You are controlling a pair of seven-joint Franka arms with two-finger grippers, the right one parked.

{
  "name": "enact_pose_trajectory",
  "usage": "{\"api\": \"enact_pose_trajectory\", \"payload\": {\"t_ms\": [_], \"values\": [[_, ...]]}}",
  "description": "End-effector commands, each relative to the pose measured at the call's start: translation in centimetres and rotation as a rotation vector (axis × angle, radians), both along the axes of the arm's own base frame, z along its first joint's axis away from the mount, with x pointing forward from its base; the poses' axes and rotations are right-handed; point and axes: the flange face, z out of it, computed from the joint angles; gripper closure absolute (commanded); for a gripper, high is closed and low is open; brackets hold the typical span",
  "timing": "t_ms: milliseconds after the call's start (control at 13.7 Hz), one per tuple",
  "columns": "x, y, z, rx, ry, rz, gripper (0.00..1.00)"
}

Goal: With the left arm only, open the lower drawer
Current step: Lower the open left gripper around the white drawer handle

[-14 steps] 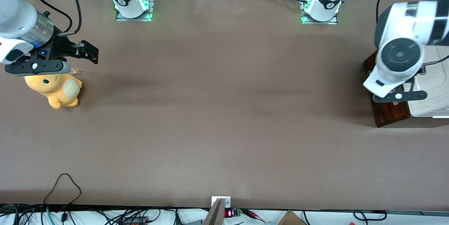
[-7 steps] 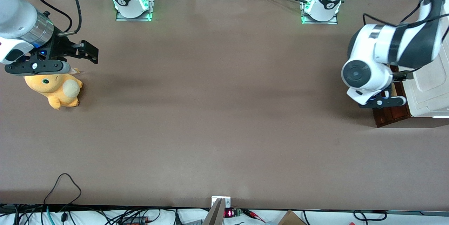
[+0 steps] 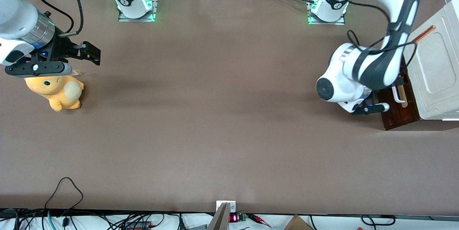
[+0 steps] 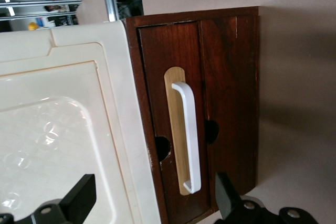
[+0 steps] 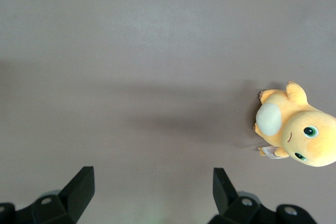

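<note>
Approach to the handle. Left arm [image 3: 373, 67] reaches over the bench [image 3: 222, 115] at its own end; gripper [image 4: 155, 203] hovers just off the lower drawer [image 4: 226, 98], fingers [image 4: 79, 198] spread wide, nothing between them; drawer apparently shut, front flush with the cabinet [image 4: 68, 129]; white handle [image 4: 188, 137] untouched. To do it well: centre the bar between the fingers, close squarely, then pull straight out from the front.

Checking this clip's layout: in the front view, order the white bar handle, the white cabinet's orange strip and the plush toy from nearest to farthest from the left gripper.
From the open left gripper:
1. White bar handle, on the lower drawer beside it.
2. Orange strip, on the cabinet top, farther from the camera.
3. Plush toy, toward the parked arm's end.
</note>
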Motion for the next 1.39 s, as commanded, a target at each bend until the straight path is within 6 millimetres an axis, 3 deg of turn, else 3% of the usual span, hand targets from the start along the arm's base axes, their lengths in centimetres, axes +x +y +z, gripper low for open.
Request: {"api": "enact_pose_trajectory", "payload": {"t_ms": [0, 365, 803, 1313], "values": [[0.2, 0.5, -2.3, 0.105, -0.058, 0.014, 0.0], [0.2, 2.1, -6.7, 0.223, -0.094, 0.009, 0.0], [-1.5, 5.5, -9.3, 0.32, -0.057, -0.03, 0.0], [-3.0, 7.9, -12.1, 0.374, -0.018, -0.027, 0.01]]}}
